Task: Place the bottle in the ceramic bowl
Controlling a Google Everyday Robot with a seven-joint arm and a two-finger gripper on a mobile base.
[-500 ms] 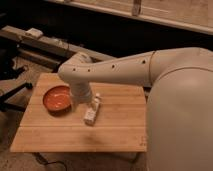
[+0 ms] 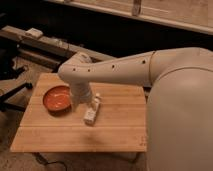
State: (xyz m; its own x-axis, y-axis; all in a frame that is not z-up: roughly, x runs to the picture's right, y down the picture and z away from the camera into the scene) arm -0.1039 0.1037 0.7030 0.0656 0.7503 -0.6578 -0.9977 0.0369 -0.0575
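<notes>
The ceramic bowl (image 2: 56,98), orange-red and glossy, sits on the left part of the wooden table (image 2: 115,127). The pale whitish bottle (image 2: 91,112) is on the table just right of the bowl, its neck pointing away from the camera. My white arm reaches in from the right and bends down between bowl and bottle. The gripper (image 2: 84,102) is well above the table, right next to the bottle's left side and close to the bowl's right rim. The wrist hides most of it.
The robot's large white body (image 2: 180,115) fills the right side and covers the table's right edge. A dark bench with a white box (image 2: 34,33) runs behind the table. Black chair legs (image 2: 12,95) stand on the floor at the left.
</notes>
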